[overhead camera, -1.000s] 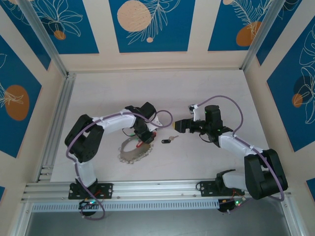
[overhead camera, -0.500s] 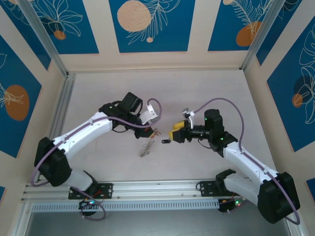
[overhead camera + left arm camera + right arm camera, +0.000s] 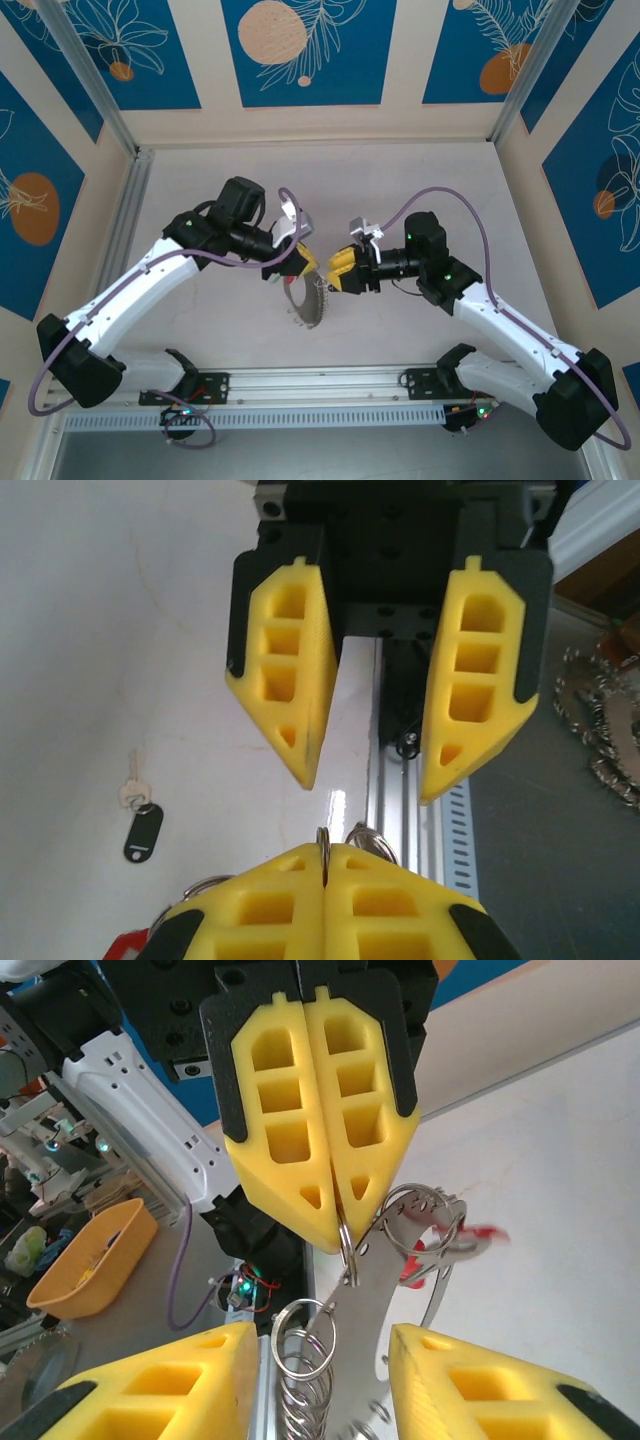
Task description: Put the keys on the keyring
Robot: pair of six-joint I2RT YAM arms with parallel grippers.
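Observation:
My left gripper [image 3: 300, 262] is shut on one small ring of the keyring [image 3: 308, 300], which hangs below it above the table. Its pinch [image 3: 325, 865] shows that ring edge-on between the yellow pads. From the right wrist, the left gripper [image 3: 343, 1232] holds the keyring's flat metal band [image 3: 400, 1290], with its stacked rings and red tag [image 3: 480, 1235]. My right gripper [image 3: 335, 272] faces the left one, open, its jaws either side of the band [image 3: 320, 1380]. The keys [image 3: 140, 820], black-headed and silver, lie on the white table.
The aluminium front rail [image 3: 400, 810] runs well in front of the two grippers, with grey floor beyond it. A silvery fringed piece [image 3: 600, 730] lies on that floor. An orange bin [image 3: 90, 1260] stands off the table.
The left arm lifted the keyring off the table. The right gripper came left to meet it, its jaws narrowing around the hanging band.

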